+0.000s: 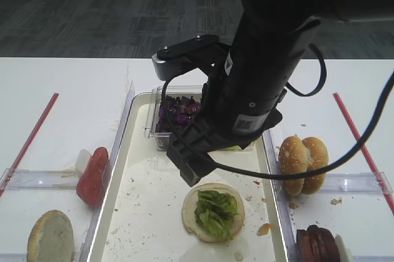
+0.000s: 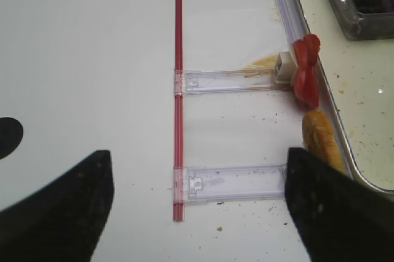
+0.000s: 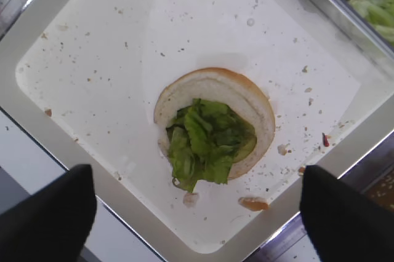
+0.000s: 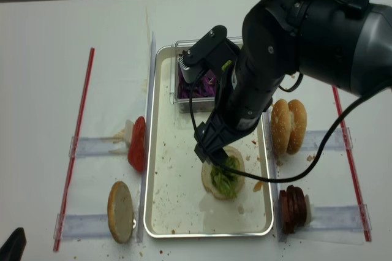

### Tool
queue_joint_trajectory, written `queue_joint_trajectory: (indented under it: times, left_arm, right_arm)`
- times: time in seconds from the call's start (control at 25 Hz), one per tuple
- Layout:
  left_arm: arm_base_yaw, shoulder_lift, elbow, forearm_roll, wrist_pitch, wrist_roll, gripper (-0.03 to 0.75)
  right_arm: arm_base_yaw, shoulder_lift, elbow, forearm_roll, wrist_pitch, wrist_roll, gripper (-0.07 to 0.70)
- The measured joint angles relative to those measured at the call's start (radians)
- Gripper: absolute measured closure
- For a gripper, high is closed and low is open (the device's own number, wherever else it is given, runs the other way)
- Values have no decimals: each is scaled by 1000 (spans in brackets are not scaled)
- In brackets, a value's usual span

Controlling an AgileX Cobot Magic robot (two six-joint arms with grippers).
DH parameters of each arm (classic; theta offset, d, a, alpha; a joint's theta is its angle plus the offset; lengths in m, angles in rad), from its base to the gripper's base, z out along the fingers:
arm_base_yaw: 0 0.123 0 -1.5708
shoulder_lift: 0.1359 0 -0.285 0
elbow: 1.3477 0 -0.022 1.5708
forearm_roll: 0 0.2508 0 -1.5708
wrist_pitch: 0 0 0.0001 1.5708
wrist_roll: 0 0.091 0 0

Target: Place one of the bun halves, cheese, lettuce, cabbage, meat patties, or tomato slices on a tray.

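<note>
On the cream tray [image 1: 138,151] lies a bun half [image 1: 212,211] cut face up, with green lettuce [image 3: 206,139] piled on it. My right gripper [image 3: 197,213] hangs just above it, open and empty, one dark finger [image 3: 58,216] on each side. Purple cabbage [image 1: 178,113] and green lettuce share a clear box at the tray's far end. Left of the tray are tomato slices [image 1: 92,174] and another bun half [image 1: 50,237]. To the right stand two bun halves [image 1: 303,163] and meat patties [image 1: 317,243]. My left gripper [image 2: 197,213] is open over bare table. Cheese is out of view.
Red strips [image 2: 178,96] and clear plastic holders [image 2: 231,182] lie on the white table on both sides of the tray. Crumbs and a bread scrap [image 3: 253,203] are scattered on the tray floor. The right arm [image 4: 288,46] covers the tray's far right part.
</note>
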Motion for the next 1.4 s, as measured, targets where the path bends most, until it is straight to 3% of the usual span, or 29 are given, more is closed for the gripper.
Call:
queue_joint_trajectory:
  times: [0.44,0.64,0.8,1.2,1.4]
  left_arm:
    - [0,0,0,0,0,0,153]
    - [0,0,0,0,0,0,153]
    - [0,0,0,0,0,0,153]
    - [0,0,0,0,0,0,153]
    - [0,0,0,0,0,0,154]
  right_arm:
    - [-2,0,0,-47,0,16,-61]
    - [-73,0,0,-62,0,24,-62]
    - [-195,0,0,-72,0,25,-61]
    - [-639,0,0,-82,14,24,-61]
    - [-788,0,0,-84,35,9,-61]
